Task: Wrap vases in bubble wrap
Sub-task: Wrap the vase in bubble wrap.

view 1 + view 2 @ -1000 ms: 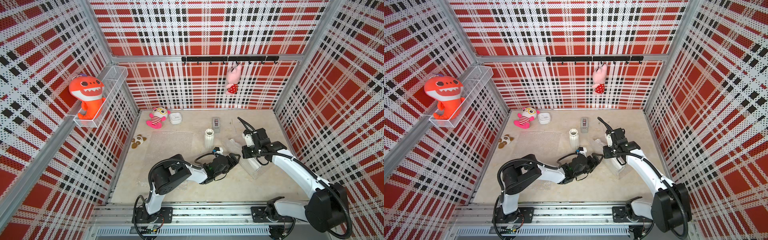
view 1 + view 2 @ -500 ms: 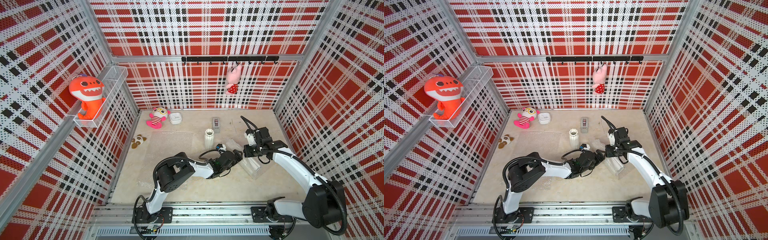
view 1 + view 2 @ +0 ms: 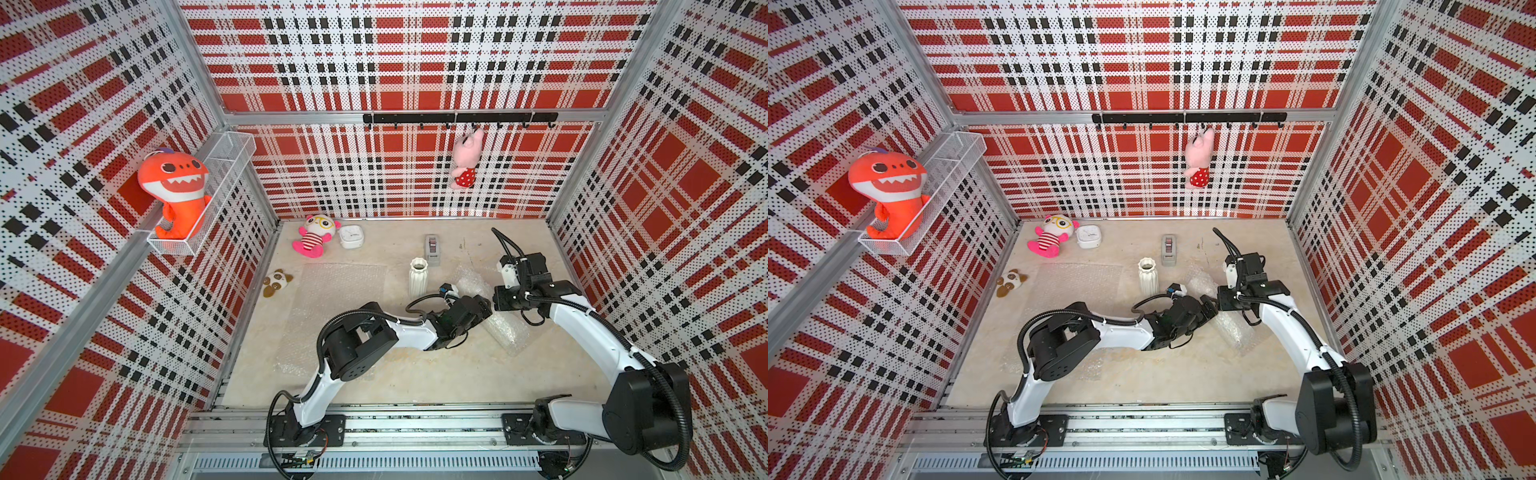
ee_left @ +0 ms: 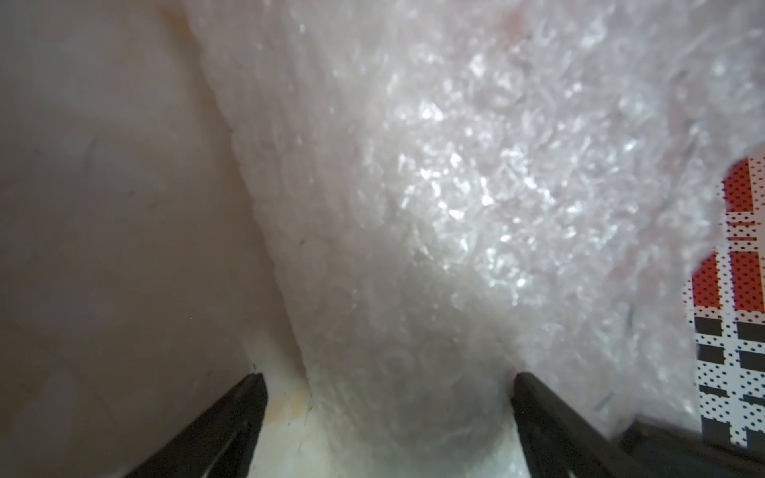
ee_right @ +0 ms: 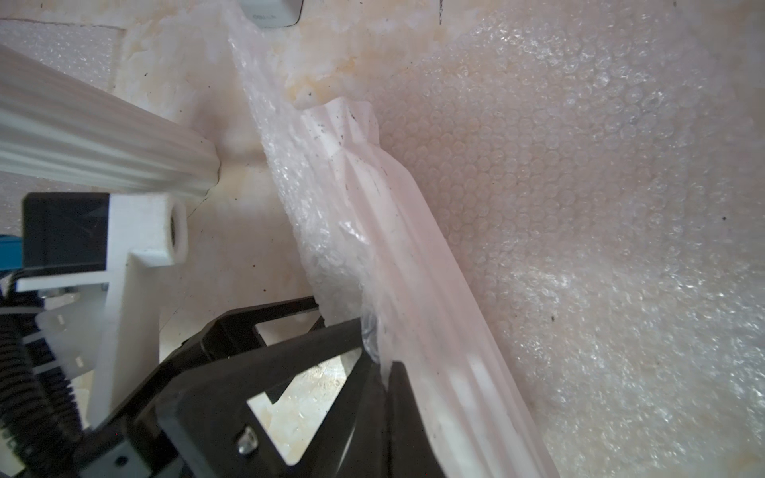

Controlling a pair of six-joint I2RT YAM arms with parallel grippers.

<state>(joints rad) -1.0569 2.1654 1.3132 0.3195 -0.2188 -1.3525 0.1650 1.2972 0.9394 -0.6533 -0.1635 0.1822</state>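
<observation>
Two white ribbed vases share the table [image 3: 415, 374]. The upright vase [image 3: 418, 277] stands near the middle, just in front of a grey tape dispenser [image 3: 432, 249]. The lying vase [image 5: 414, 256] rests on its side to the right of it, on the crumpled bubble wrap sheet [image 3: 505, 332]. That sheet is folded up along one flank of the vase and spreads out flat on the other.

The right gripper [image 5: 380, 366] has its fingers pressed together on a raised edge of that sheet, right against the vase's ribbed side. The left gripper [image 4: 385, 376] faces the same bundle from the opposite side. Its fingers [image 4: 240, 397] stand wide apart with the wrapped bulk between them; whether they touch it I cannot tell. In both top views the two grippers nearly meet over the bundle.

The flat bubble wrap sheet [image 3: 1077, 286] lies spread on the left part of the table, well apart from both grippers, with the left arm reaching across its near part.
</observation>
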